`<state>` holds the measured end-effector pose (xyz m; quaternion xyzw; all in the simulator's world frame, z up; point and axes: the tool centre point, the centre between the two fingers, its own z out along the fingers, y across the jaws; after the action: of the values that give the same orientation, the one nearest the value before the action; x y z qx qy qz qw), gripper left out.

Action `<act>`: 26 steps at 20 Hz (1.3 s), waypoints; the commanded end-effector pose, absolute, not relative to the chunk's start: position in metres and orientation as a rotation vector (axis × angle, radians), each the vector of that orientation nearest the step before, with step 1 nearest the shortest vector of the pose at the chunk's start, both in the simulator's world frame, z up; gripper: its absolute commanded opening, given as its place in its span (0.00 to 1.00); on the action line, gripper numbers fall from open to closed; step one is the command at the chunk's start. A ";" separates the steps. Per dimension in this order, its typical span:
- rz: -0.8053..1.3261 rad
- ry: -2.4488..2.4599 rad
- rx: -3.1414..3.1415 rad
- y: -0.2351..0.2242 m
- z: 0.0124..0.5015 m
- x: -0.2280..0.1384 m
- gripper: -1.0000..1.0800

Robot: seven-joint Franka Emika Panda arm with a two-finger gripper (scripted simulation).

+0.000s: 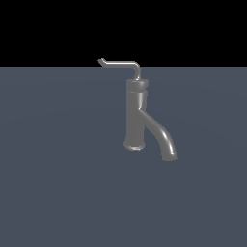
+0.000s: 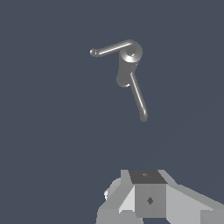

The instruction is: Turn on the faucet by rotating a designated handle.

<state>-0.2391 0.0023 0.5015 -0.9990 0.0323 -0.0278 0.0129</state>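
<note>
The grey faucet [image 1: 135, 116] stands upright on the flat grey-blue floor, its thick spout [image 1: 161, 137] curving down toward the exterior view's right. The thin L-shaped handle [image 1: 120, 63] rises from the cap and reaches toward the exterior view's left, ending in a small upturned tip. In the wrist view I see the faucet [image 2: 126, 70] from above, with the handle [image 2: 111, 48] and the spout [image 2: 138, 97] spreading apart. My gripper [image 2: 148, 197] shows only as grey blocks at the picture's edge, well apart from the faucet. It does not show in the exterior view. Whether its jaws are open is unclear.
The flat grey-blue floor [image 1: 58, 183] spreads all around the faucet, with a black background behind it. No other objects are in view.
</note>
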 end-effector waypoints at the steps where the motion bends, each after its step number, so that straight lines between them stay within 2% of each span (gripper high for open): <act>1: -0.087 0.101 -3.113 0.002 0.501 -0.239 0.00; 14: -0.081 0.247 -3.106 0.018 0.486 -0.225 0.00; 26: -0.064 0.620 -3.056 0.050 0.448 -0.181 0.00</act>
<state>-0.1879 0.0461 0.4533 -0.9831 0.1816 -0.0213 0.0112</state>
